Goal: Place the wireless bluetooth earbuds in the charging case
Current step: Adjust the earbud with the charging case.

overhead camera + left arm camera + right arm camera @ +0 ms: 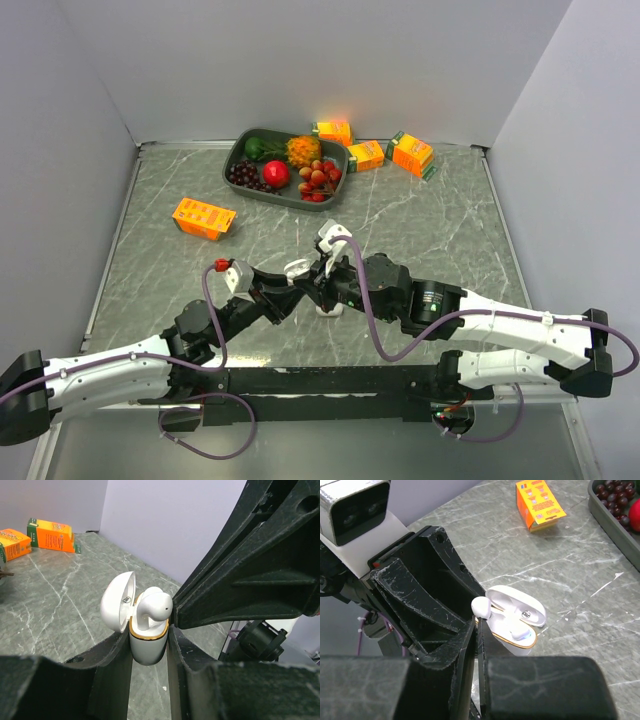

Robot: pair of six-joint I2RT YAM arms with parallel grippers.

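Step in hand: seating an earbud. One small glossy white plastic earbud with a short stem stands stem-down in the mouth of the glossy white, gold-rimmed plastic charging case. Its head rides above the rim, so I'd judge it not fully home.
Left fingers: the black left fingers press on both sides of the case body and hold it upright, with the hinged lid swung open.
Right fingers: the black right fingers are almost together, pressing against the side of the earbud's head with their tips, right at the case's rim.
Second earbud: another white earbud lies bedded in the case's other well.
Where: case and earbud are held off the surface, over its near middle, where the two arms meet.
Next move: to my eye, push the stem straight down until the head sinks in, then back off. The left side must keep the case steady, because a tilted stem could jam or pop out.
Surface: a grey marbled surface. A dark oval tray of fruit sits at the far side, with three orange cartons to its right. A fourth orange carton lies further left.
Room: plain pale walls close in the left, far and right sides.
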